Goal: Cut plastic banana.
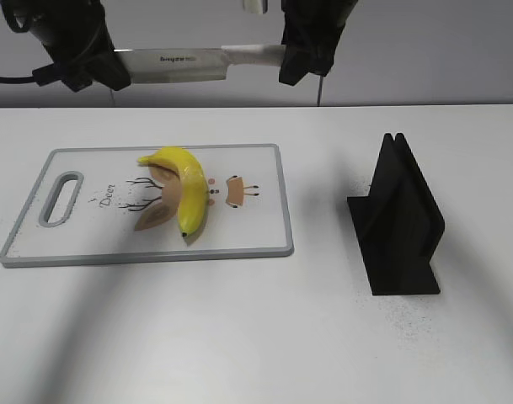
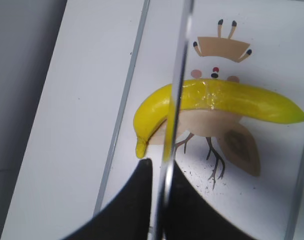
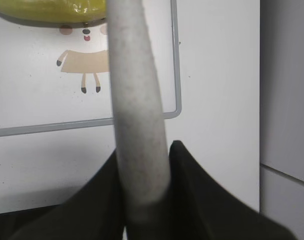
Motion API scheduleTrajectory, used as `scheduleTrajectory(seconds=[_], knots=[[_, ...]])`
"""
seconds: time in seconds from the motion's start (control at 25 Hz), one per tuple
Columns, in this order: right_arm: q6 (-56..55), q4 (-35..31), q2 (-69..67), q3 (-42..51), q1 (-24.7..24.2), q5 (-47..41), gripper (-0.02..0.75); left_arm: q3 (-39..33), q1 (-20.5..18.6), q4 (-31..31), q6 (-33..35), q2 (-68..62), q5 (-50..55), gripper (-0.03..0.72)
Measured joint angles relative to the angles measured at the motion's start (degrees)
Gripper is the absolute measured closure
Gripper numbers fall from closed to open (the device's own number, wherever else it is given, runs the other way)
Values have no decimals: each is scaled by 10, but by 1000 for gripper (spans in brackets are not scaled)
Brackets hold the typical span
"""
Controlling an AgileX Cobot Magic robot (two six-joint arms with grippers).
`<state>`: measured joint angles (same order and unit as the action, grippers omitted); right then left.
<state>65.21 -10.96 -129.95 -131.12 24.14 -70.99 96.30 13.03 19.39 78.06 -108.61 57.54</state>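
A yellow plastic banana lies whole on a white cutting board with a deer drawing. A knife hangs level, high above the board's far edge, held between both grippers. My left gripper is shut on the blade's tip end; in the left wrist view the blade edge crosses over the banana. My right gripper is shut on the grey handle, as the right wrist view shows. The banana shows at that view's top edge.
A black knife stand stands upright on the white table to the right of the board. The board has a grey rim and a handle slot at its left end. A grey wall runs behind the table.
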Motion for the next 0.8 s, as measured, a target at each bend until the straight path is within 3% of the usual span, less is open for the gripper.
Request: scheduleTrajectory(seconds=[0.12, 0.24, 0.36, 0.6, 0.8], knots=[[-4, 0, 0, 0, 0, 0, 551, 0, -1, 13, -8, 0, -2, 451], [-9, -1, 0, 0, 0, 0, 558, 0, -1, 22, -26, 0, -5, 180], [-9, -7, 0, 0, 0, 0, 568, -1, -1, 25, -53, 6, -25, 25], [-13, -11, 0, 19, 0, 5, 577, -4, -1, 17, -136, 56, -95, 7], [-37, -8, 1, 24, -1, 5, 577, -4, -16, -56, -266, 100, -115, 9]])
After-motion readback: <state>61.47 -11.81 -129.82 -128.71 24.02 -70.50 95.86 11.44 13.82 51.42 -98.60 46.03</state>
